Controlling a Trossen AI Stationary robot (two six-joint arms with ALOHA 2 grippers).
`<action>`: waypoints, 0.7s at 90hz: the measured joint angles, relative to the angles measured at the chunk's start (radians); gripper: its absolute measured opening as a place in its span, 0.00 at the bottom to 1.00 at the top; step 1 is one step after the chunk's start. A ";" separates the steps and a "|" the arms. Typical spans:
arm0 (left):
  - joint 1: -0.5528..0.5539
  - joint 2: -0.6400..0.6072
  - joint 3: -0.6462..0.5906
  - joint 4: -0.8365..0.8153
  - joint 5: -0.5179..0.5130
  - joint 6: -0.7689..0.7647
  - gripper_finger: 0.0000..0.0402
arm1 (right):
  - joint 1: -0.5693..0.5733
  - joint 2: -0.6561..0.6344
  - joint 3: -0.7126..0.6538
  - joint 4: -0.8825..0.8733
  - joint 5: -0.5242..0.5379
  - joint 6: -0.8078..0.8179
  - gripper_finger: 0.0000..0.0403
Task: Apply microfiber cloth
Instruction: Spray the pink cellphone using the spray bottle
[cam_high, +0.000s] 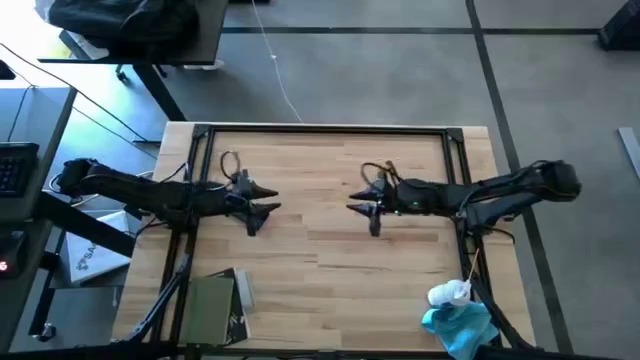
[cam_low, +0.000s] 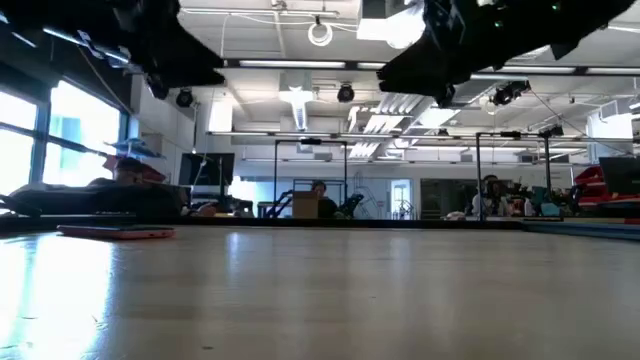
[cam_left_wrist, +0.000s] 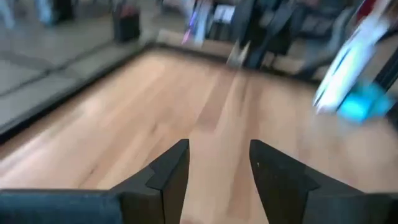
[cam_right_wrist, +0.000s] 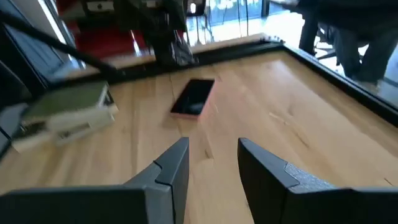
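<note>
- The microfiber cloth (cam_high: 462, 325) is a crumpled turquoise heap at the wooden table's (cam_high: 320, 170) near right corner, with a white bottle (cam_high: 450, 293) touching it.
- The left gripper (cam_high: 262, 199) and right gripper (cam_high: 362, 203) hover mid-table, well apart from the cloth, fingers spread, holding nothing.
- Beyond the table lies a bright workshop with grey flooring.

I'm working in what looks like a big open lab or office floor. Past my wooden table (cam_high: 330, 240) the low view shows a high ceiling with exposed ducts and strip lights (cam_low: 300, 65), tall windows (cam_low: 40, 130) on the left, glass partitions, and people seated at desks (cam_low: 318, 200) far across the room.
</note>
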 joint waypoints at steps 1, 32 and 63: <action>0.000 0.000 0.007 -0.020 -0.002 -0.004 0.37 | 0.000 0.007 0.006 -0.009 0.000 -0.004 0.26; 0.001 0.001 0.069 -0.447 0.106 -0.167 0.37 | -0.007 0.140 0.106 -0.108 0.008 -0.029 0.26; 0.004 0.010 0.025 -0.556 0.042 -0.287 0.37 | -0.027 0.168 0.108 -0.105 0.009 -0.020 0.26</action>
